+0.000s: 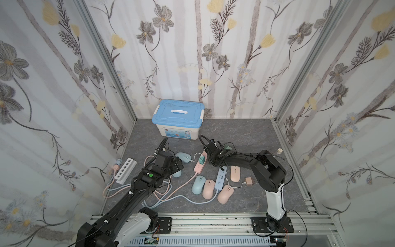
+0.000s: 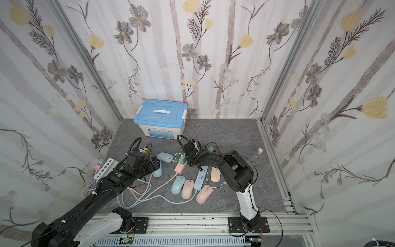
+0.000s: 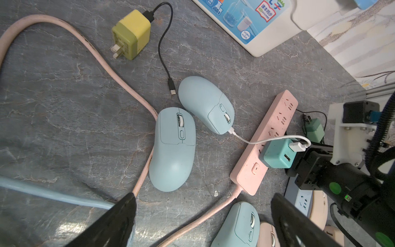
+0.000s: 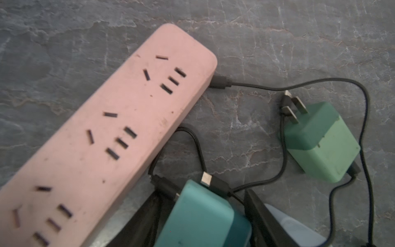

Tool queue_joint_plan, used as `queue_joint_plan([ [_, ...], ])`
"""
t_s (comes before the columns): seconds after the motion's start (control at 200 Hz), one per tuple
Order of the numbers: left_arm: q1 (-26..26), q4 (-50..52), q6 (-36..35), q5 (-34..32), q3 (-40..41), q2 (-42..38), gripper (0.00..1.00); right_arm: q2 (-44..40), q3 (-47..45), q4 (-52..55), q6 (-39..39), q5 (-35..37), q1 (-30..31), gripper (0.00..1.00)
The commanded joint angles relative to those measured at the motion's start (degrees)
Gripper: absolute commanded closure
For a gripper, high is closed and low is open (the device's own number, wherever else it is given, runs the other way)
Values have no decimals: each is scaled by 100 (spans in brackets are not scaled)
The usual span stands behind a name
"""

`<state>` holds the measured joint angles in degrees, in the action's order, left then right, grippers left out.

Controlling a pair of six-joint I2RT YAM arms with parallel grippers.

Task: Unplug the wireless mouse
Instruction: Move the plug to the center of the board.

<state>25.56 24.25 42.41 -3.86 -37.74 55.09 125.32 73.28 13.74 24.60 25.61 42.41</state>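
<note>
The right gripper (image 4: 202, 191) has one jaw on each side of the teal charger (image 4: 203, 220), very close, but I cannot tell if it is squeezing. The teal charger is stuck in the pink power strip (image 4: 106, 128), next to its button. A white cable (image 3: 256, 141) goes from the teal charger to the blue mouse (image 3: 205, 104), which lies just beside the pink power strip. The left gripper (image 3: 203, 195) hangs near the cord end of the pink power strip, jaws wide apart.

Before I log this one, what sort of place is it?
Probably a staged robot test cell: floral-papered panels in aluminium framing box in a stone-look tabletop, slotted mounting rail in front.
</note>
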Motion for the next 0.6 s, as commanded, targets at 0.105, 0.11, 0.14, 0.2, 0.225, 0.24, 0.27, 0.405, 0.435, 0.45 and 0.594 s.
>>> queue_joint_plan([
  [0.105, 1, -64, 13, -89, -2, 29, 0, -95, -321, 497, 334, 471, -354, 44],
  [0.11, 1, -67, 13, -89, -4, 28, 0, -95, -326, 511, 356, 480, -368, 44],
  [0.14, 1, -66, 13, -96, 3, 33, 0, -111, -391, 556, 460, 526, -465, 45],
  [0.2, 1, -66, 10, -96, 2, 20, 0, -161, -509, 603, 655, 463, -699, 46],
  [0.225, 2, -58, 12, -95, 2, 17, 0, -193, -567, 585, 703, 410, -781, 45],
  [0.24, 1, -58, 13, -97, 10, 5, 0, -214, -600, 553, 734, 389, -823, 45],
  [0.27, 2, -56, 19, -94, 3, -3, 0, -262, -646, 523, 789, 373, -884, 44],
  [0.405, 3, -108, -1, -44, 19, -66, 0, -575, -650, 151, 653, 130, -779, 33],
  [0.435, 1, -151, -5, -4, 24, -81, 0, -647, -606, 91, 612, 87, -701, 30],
  [0.45, 1, -163, -1, 3, 29, -84, 0, -675, -570, 79, 604, 86, -667, 29],
  [0.594, 1, -245, 6, 122, 53, -162, 0, -1124, -366, -64, 664, -23, -343, 22],
])
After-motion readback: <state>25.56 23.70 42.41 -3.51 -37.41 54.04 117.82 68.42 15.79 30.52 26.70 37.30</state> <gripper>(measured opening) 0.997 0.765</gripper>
